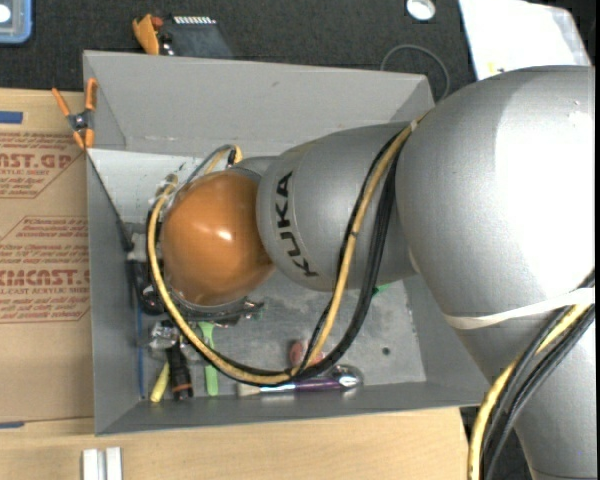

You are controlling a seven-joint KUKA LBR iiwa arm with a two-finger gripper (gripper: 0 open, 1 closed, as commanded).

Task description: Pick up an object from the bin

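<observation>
A purple pen with a silver cap point(310, 384) lies along the bin's front wall. A small pink piece point(296, 350) rests just behind it. In the front left corner a green stick point(206, 352), a yellow piece point(160, 385) and a black and red item point(181, 376) lie close together. A dark object point(140, 284) sits against the left wall, partly hidden.
The arm reaches in from the right, and its orange dome with a yellow cable hangs over the left half of the bin, hiding what lies beneath. A blue strip point(142, 366) lies along the left wall. A green bit point(386, 288) peeks out under the arm.
</observation>
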